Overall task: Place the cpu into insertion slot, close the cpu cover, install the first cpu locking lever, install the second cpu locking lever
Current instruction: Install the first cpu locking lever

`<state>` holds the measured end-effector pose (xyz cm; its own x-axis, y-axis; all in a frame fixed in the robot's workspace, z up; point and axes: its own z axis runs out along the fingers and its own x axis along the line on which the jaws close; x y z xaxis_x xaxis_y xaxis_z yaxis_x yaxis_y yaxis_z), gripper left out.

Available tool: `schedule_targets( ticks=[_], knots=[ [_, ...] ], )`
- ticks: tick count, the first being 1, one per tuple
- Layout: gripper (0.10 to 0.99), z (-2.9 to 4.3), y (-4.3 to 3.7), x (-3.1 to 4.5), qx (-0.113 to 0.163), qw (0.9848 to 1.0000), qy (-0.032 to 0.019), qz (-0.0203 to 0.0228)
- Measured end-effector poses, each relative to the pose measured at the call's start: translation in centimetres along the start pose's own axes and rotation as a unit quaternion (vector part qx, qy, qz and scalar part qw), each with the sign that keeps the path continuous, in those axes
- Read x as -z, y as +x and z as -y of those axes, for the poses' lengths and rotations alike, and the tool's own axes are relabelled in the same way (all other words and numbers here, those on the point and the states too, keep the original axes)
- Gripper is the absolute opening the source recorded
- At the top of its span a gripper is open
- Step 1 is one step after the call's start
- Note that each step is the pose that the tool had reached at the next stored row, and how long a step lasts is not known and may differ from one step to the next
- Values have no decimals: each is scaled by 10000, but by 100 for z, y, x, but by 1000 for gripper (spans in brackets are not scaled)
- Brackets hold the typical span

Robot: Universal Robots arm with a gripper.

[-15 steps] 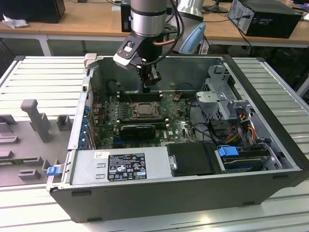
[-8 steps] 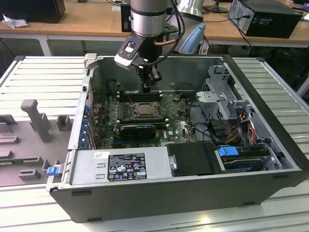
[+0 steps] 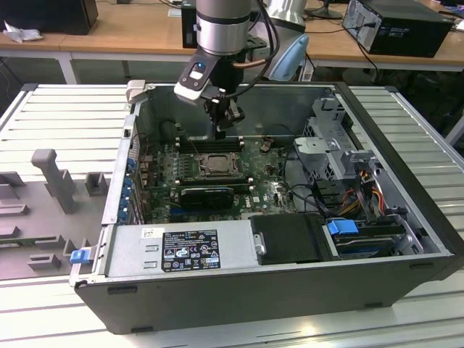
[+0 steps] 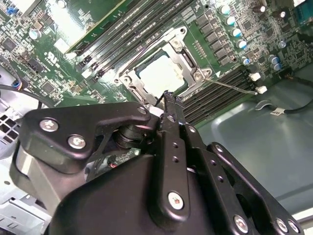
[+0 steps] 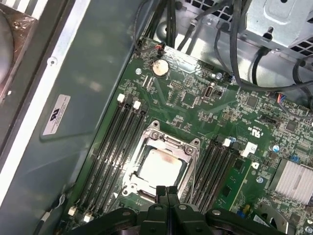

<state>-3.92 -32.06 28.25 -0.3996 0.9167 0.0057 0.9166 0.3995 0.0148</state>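
Silvery-beige cpu (image 5: 159, 166) is seated in the slot (image 3: 210, 165), at the centre of the exterior view. The cover (image 5: 171, 143) lies flat around it, its window framing the chip face.

The gripper (image 5: 166, 188) hangs just above the slot's edge with fingers pressed together and nothing between them. In the second wrist view the tips sit close to the cover's rim; contact cannot be confirmed.

A thin wire lever (image 4: 232, 84) runs out from one socket corner across the memory slots. It appears unlatched, so the step in hand is judged to be lever installation.

For this step:
- Push with the closed tips on the lever only, not on the cover or chip.
- Sweep the lever down and sideways under its hook.
- Keep clear of the memory slot clips.

The case (image 3: 217, 283) lies open on its side. It holds:
- the motherboard (image 3: 268, 192), centre;
- a power supply (image 3: 181, 250), lower centre;
- a drive cage (image 3: 326, 145), on the exterior view's right.
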Motion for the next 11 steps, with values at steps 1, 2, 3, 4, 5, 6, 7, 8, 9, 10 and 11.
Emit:
schedule_targets(
  ticks=[1, 2, 3, 4, 5, 6, 7, 8, 9, 10, 11],
  knots=[
    [106, 0, 0, 0, 21, 10000, 0, 0],
    [106, 0, 0, 0, 40, 10000, 0, -1],
    [106, 0, 0, 0, 67, 10000, 1, -1],
    [106, 0, 0, 0, 96, 10000, 0, -1],
    [106, 0, 0, 0, 122, 9999, 1, -2],
    [106, 0, 0, 0, 140, 9999, 1, -2],
    [106, 0, 0, 0, 156, 9999, 1, -2],
    [106, 0, 0, 0, 179, 9998, 1, -3],
    [106, 0, 0, 0, 207, 9998, 1, -3],
    [106, 0, 0, 0, 249, 9997, 2, -4],
    [106, 0, 0, 0, 297, 9996, 2, -4]
  ],
)
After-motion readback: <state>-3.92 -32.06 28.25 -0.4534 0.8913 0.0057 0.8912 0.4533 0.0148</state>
